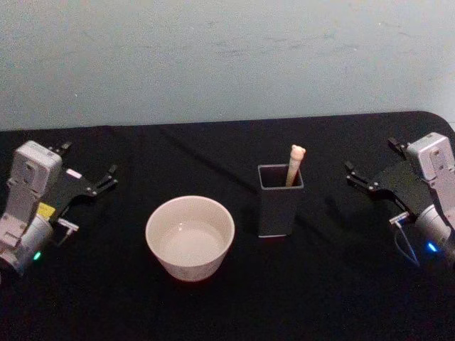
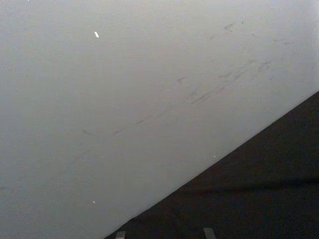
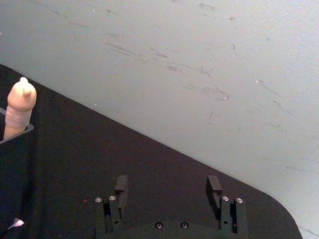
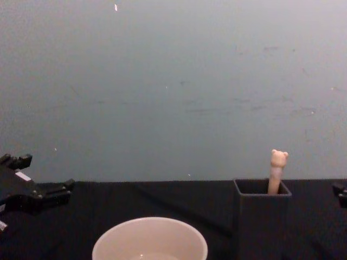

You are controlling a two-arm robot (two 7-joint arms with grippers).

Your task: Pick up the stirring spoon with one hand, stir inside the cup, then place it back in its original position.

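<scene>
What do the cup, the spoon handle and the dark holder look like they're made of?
Cup: likely glazed ceramic, thick smooth cream rim. Stirring spoon handle: matte beige, maybe silicone or plastic, moulded bear head. Holder: matte dark grey, probably plastic, thin flat walls.

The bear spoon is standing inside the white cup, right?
No. The head view shows the bear-topped stirring spoon standing inside the dark square holder, to the right of the cream cup, which holds no spoon.
</scene>
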